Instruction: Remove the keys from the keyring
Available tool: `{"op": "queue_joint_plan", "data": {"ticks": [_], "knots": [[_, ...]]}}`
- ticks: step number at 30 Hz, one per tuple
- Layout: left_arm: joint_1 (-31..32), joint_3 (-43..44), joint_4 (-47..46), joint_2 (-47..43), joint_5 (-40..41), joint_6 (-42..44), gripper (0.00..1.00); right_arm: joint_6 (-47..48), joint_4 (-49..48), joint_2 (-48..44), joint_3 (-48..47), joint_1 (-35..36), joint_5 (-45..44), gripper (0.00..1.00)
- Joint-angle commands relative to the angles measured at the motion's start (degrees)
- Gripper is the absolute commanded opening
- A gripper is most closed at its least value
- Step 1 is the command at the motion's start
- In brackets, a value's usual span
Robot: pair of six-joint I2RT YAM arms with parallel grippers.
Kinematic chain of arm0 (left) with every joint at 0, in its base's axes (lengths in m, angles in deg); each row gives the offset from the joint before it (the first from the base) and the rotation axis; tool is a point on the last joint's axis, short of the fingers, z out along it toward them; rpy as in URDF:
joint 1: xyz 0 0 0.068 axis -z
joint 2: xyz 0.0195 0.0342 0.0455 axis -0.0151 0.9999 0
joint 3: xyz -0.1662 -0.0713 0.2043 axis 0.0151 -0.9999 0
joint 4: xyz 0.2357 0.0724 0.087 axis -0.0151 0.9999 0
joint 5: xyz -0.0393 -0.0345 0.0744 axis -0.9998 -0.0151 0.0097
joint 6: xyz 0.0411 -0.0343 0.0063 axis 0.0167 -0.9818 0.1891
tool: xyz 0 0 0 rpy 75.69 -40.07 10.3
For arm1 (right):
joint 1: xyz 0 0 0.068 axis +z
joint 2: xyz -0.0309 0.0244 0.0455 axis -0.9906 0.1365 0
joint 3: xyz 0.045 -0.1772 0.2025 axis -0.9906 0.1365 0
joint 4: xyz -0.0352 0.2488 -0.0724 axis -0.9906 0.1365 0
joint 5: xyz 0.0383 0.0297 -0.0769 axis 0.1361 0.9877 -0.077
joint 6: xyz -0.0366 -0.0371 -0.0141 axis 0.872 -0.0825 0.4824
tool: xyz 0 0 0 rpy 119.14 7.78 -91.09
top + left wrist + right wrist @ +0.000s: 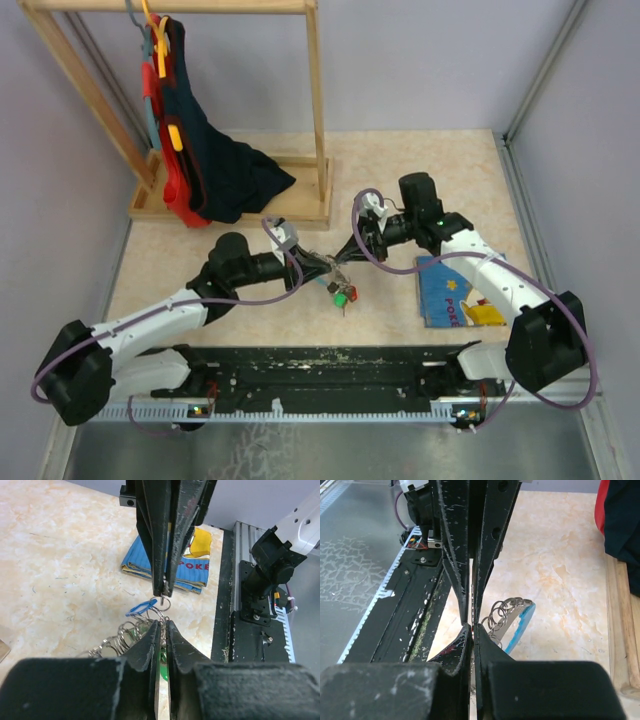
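The keyring (335, 268) hangs above the table between my two grippers. A green key (340, 297) and a red key (351, 294) dangle below it. My right gripper (163, 591) comes from the far side and is shut on a small ring. My left gripper (163, 624) faces it tip to tip. Its jaws stand a thin slit apart with a ring loop at their tips, and I cannot tell whether they pinch it. The silvery rings (125, 635) and the blue patch (140, 607) spread to the left. The green key (163, 655) shows through the slit. In the right wrist view the rings (500, 615) and strap (520, 625) sit beside my right gripper (472, 626).
A folded blue printed cloth (460, 295) lies on the table to the right, under the right arm. A wooden clothes rack (320, 120) with dark and red garments (200, 160) stands at the back left. The black base rail (320, 365) runs along the near edge.
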Motion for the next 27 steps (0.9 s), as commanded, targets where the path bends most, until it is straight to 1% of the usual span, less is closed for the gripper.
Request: {"op": "queue_joint_plan", "data": {"ticks": [1,3,4,7,10,12,20,23,27], "knots": [[-0.3,-3.1,-7.9,-2.7,-1.4,0.9,0.19,-4.1,-6.3,-0.4,-0.4,-0.6,1.8,0.00],[-0.3,-4.8,-10.8,-3.2,-2.8,1.1,0.27,-5.4,-7.6,-0.4,-0.2,-0.5,1.5,0.00],[-0.2,-5.7,-12.1,-3.4,-3.3,1.2,0.29,-6.1,-8.1,-0.4,0.0,-0.6,1.3,0.00],[-0.1,-10.4,-19.2,-3.4,-2.2,0.9,0.33,-6.7,-8.7,-0.4,0.1,-0.6,1.1,0.00],[0.2,-14.8,-28.5,-1.8,-0.8,0.7,0.35,-7.1,-9.2,-0.3,0.3,-0.6,1.1,0.00],[0.6,-16.4,-33.9,0.1,-0.1,0.8,0.36,-7.4,-9.5,-0.2,0.5,-0.6,1.0,0.00],[4.5,-18.0,-47.7,6.9,5.4,3.0,0.37,-7.8,-10.1,0.1,0.7,-0.6,0.5,0.00],[5.9,-18.5,-51.8,9.2,9.2,3.7,0.36,-7.9,-10.1,0.2,0.7,-0.6,0.5,0.00],[6.5,-18.6,-53.7,11.4,13.2,3.6,0.35,-7.9,-10.2,0.2,0.7,-0.6,0.6,0.00]]}}
